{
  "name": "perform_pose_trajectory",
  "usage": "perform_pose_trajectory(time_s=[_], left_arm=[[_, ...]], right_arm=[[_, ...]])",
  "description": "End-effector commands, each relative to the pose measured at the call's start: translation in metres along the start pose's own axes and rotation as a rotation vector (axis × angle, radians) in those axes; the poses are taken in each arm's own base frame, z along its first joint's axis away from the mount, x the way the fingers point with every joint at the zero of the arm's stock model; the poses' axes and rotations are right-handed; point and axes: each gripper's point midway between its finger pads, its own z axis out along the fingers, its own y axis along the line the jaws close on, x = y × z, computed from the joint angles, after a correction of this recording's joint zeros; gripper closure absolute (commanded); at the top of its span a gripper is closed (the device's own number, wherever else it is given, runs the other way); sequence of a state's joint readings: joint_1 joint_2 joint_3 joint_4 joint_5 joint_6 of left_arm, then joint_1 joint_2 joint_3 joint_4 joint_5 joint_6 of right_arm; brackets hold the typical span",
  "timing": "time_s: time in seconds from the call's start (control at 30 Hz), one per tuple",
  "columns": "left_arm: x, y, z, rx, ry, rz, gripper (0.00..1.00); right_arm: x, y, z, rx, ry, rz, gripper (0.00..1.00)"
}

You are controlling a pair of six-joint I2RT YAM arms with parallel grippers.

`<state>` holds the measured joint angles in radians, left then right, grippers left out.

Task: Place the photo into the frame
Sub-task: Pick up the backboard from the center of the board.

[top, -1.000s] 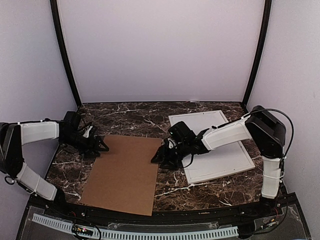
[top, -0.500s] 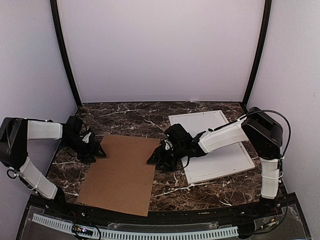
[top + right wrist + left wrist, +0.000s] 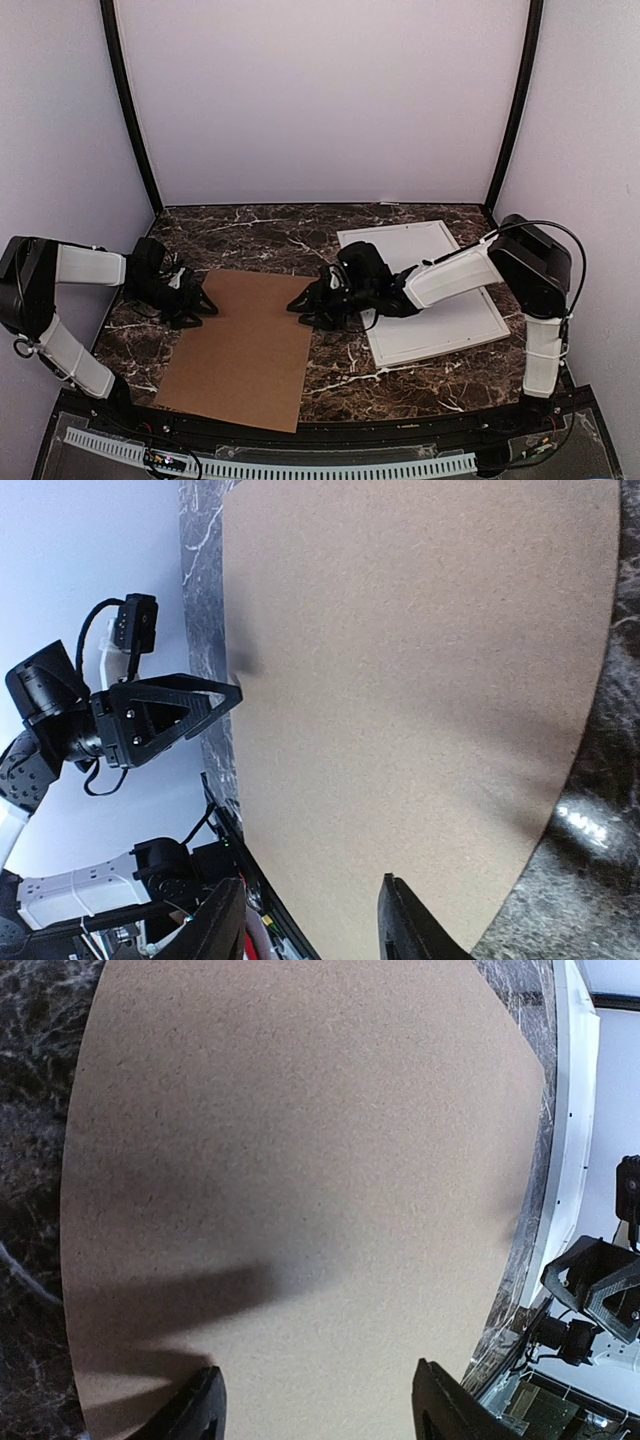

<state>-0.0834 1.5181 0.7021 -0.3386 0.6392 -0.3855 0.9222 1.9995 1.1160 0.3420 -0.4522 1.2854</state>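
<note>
Supporting surface: marble table (image 3: 260, 235), carrying everything.
Cardboard sheet (image 3: 245, 350): flat, left of centre, near the frame's left rail.
Frame (image 3: 440, 325): flat at right, partly under the right arm (image 3: 455, 272).
Photo: not visible in any view; I cannot tell where it lies.
Right gripper (image 3: 298, 306): jaws parted, empty, at the sheet's far right corner.
Left gripper (image 3: 208, 300): jaws wide, empty, at its left edge.
Risk: uneven pushes from the two sides could skew or buckle the sheet, or knock it into the frame.

Cardboard sheet (image 3: 245, 350) lies left of the frame (image 3: 440, 325) (not touching) — both on the table (image 3: 270, 235)
</note>
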Motion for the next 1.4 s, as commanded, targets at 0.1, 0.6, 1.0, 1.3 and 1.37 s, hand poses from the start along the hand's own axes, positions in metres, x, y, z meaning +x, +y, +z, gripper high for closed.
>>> perform_pose_trajectory(time_s=[0.1,0.6,1.0,1.3,1.37], left_arm=[[-0.013,0.006,-0.033,-0.178,-0.114,0.055,0.22],[-0.033,0.027,-0.050,-0.342,-0.195,0.058,0.01],[0.005,0.048,-0.013,-0.273,-0.070,-0.108,0.01],[0.042,0.034,0.010,-0.159,0.018,-0.149,0.04],[0.049,0.027,0.015,-0.140,0.031,-0.149,0.05]], right_arm=[[-0.015,-0.005,-0.028,0.198,-0.087,-0.150,0.49],[-0.028,-0.006,-0.137,1.037,-0.305,-0.746,0.13],[0.000,-0.003,-0.129,0.796,-0.269,-0.674,0.01],[0.023,0.014,-0.099,0.527,-0.202,-0.638,0.01],[0.028,0.008,-0.087,0.511,-0.167,-0.603,0.01]])
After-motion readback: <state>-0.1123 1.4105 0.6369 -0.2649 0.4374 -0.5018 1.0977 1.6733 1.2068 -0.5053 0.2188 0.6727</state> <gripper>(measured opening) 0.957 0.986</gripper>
